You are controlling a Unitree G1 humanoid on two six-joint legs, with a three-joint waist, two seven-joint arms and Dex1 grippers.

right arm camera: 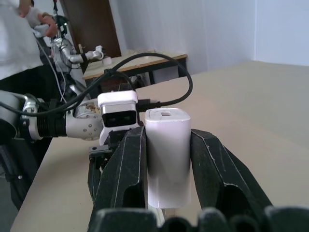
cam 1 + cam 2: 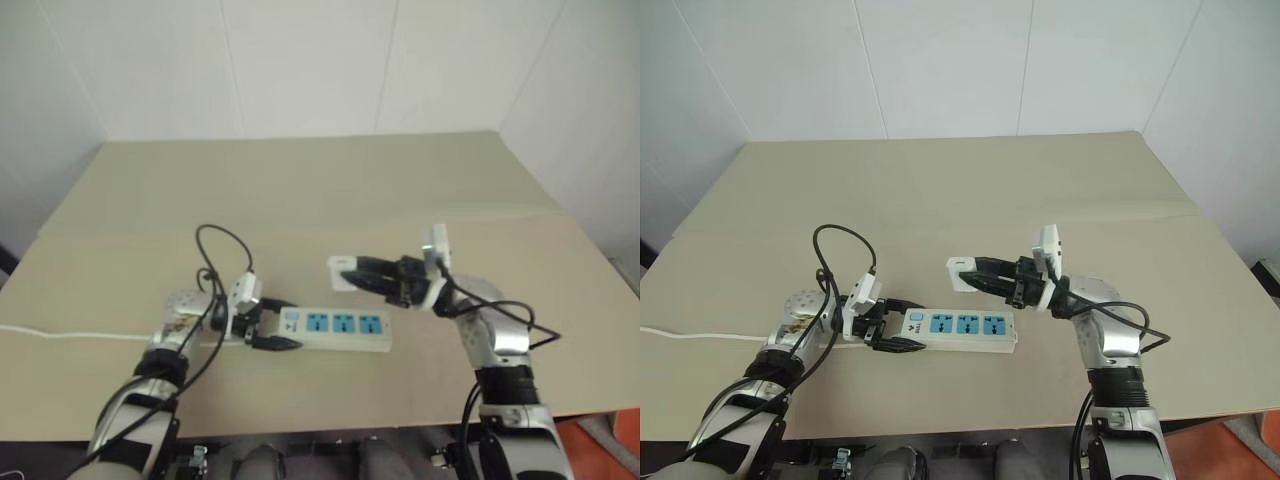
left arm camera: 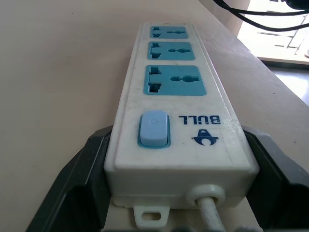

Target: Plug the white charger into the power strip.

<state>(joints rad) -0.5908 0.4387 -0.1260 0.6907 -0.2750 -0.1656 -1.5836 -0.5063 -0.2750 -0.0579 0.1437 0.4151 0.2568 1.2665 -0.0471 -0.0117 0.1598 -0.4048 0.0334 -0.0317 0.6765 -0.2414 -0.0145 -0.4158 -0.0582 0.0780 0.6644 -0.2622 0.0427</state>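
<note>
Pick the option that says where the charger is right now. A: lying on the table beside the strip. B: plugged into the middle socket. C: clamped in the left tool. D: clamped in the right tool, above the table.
D: the charger sits between the right tool's fingers, held off the table and apart from the strip, whose three sockets are empty; the left tool grips the strip's switch end.

Lighting's pretty even and soft, kinda flat daylight look, with only faint shadows on the table (image 2: 970, 190). The left eye view looks a bit hazier than the right. In the left wrist view there's a blown-out bright window patch (image 3: 285, 36) at the corner.
</note>
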